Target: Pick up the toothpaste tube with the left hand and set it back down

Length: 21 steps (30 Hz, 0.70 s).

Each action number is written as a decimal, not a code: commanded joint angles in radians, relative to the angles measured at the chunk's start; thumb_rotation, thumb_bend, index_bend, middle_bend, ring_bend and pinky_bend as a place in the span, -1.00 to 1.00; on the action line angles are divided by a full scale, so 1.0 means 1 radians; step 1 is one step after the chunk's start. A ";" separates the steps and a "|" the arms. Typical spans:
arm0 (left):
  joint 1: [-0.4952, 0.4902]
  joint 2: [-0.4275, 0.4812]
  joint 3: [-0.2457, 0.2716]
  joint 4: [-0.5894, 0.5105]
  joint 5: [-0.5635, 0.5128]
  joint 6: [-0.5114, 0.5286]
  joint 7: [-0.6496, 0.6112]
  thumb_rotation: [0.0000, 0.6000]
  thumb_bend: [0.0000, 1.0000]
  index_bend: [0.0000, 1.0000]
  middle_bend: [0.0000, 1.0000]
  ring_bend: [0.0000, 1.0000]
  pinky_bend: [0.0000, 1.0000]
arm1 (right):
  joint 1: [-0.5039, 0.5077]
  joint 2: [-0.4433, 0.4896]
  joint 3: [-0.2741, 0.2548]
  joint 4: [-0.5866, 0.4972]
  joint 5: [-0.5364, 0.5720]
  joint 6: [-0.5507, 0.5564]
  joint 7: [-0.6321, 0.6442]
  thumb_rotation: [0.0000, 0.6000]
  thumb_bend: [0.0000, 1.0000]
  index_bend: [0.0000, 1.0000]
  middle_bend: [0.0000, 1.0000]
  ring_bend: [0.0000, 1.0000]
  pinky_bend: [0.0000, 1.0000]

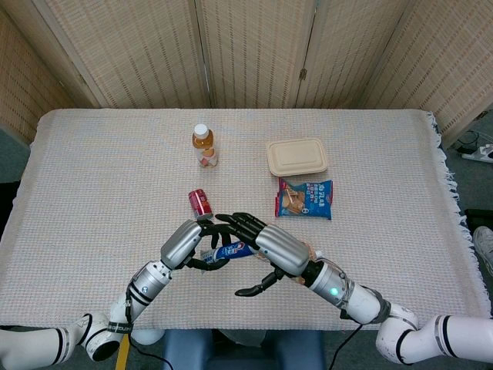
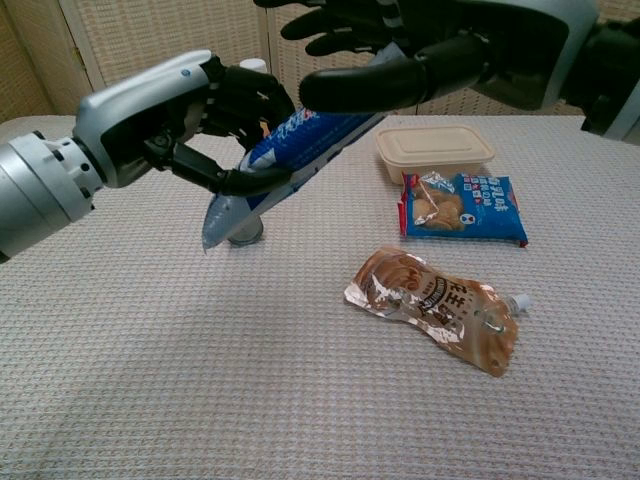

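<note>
The blue and white toothpaste tube (image 1: 234, 250) (image 2: 292, 148) hangs tilted above the table, cap end up and to the right. My left hand (image 1: 183, 243) (image 2: 160, 118) grips it around its lower half, fingers curled over it. My right hand (image 1: 271, 245) (image 2: 450, 45) hovers just over the tube's cap end with its fingers spread and its thumb lying across the cap, hiding it. Whether it touches the tube I cannot tell. It holds nothing.
A red can (image 1: 200, 203) (image 2: 245, 232) lies on its side behind the tube's tail. A brown spouted pouch (image 2: 435, 305) lies below my right hand. Further back are a juice bottle (image 1: 203, 146), a beige lunch box (image 1: 296, 156) (image 2: 433, 148) and a blue biscuit packet (image 1: 305, 198) (image 2: 465, 207).
</note>
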 commanded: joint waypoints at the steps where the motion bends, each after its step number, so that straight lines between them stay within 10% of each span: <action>1: -0.001 -0.002 0.001 0.003 0.003 0.001 0.004 1.00 0.66 0.48 0.58 0.33 -0.01 | 0.006 -0.008 -0.004 0.012 0.001 -0.002 0.026 0.08 -0.85 -1.00 -1.00 -1.00 -1.00; 21: -0.006 -0.013 -0.001 0.025 0.016 0.027 -0.022 1.00 0.66 0.49 0.58 0.33 -0.01 | 0.022 -0.032 -0.035 0.040 -0.031 0.022 0.189 0.07 -0.85 -1.00 -1.00 -1.00 -1.00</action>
